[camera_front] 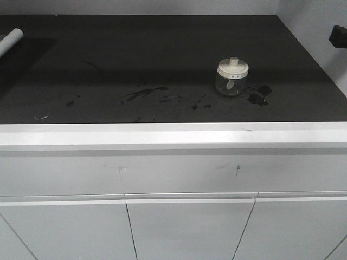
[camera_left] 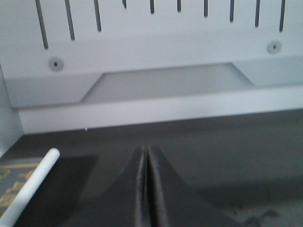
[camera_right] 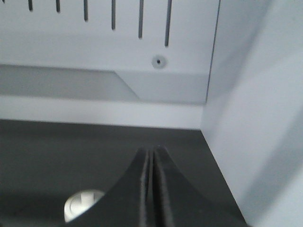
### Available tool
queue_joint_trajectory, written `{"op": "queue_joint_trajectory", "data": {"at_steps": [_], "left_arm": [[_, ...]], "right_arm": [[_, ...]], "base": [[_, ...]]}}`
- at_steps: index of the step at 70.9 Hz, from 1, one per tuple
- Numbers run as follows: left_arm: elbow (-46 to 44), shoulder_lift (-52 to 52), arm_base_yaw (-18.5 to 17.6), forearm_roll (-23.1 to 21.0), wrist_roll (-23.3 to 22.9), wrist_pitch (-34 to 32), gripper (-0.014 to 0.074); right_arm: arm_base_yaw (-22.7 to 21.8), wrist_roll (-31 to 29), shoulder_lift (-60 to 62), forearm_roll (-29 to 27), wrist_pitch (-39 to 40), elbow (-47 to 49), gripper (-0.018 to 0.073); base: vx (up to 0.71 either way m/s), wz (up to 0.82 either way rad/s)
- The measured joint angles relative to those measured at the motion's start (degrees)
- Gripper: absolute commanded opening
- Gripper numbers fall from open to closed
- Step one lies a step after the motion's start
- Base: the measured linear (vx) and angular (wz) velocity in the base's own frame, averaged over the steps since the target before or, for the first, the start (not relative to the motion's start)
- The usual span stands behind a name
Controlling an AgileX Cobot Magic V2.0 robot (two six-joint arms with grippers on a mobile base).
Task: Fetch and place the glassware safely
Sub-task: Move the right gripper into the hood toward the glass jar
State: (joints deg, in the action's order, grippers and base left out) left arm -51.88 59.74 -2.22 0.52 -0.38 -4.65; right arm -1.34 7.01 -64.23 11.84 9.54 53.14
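Observation:
The glassware [camera_front: 233, 77] is a small squat clear jar with a cream-white knobbed lid. It stands upright on the right half of the black countertop [camera_front: 135, 59]. In the right wrist view its lid [camera_right: 81, 203] peeks out at the lower left, partly hidden behind my right gripper [camera_right: 154, 151], which is shut with nothing in it and sits above and to the right of the jar. My left gripper [camera_left: 145, 150] is shut and empty over the dark counter, far from the jar. Neither gripper shows in the front view.
A white tube [camera_front: 11, 40] lies at the counter's back left, also seen as the tube [camera_left: 31, 189] in the left wrist view. A slotted white back panel [camera_left: 156, 42] and a right side wall [camera_right: 255, 118] enclose the counter. A black part of my right arm shows by the right wall. Dark smears [camera_front: 257, 96] mark the surface near the jar.

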Motion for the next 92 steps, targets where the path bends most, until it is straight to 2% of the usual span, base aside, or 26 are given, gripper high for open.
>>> {"op": "queue_joint_trajectory", "data": {"at_steps": [18,36,55,76,92], "left_arm": [[9.5,-11.1,0.0,0.0,0.0,2.7,-0.0007],[23.0,-25.5,0.0,0.0,0.0,3.9,-0.0007],[33.8,-40.1,0.0,0.0,0.0,9.8,-0.0007],[39.8,-52.5,0.0,-0.5,0.0,18.3,-0.0007],[40.1,-56.6,0.0,-1.4,0.0,18.7,-0.0007]], "right_arm": [[0.0,0.4,5.3,0.0,-9.5,-0.1,0.0000],[0.2,0.4,7.9,0.0,-10.5,-4.6,0.0000],[5.5,0.4,8.3,0.1,-10.5,-6.7,0.0000],[6.5,0.4,8.3,0.2,-10.2,-6.7,0.0000],[6.5,0.4,8.3,0.2,-9.5,-6.7,0.0000]], "base": [[0.00,0.00],[0.00,0.00],[0.00,0.00],[0.00,0.00],[0.00,0.00]]}}
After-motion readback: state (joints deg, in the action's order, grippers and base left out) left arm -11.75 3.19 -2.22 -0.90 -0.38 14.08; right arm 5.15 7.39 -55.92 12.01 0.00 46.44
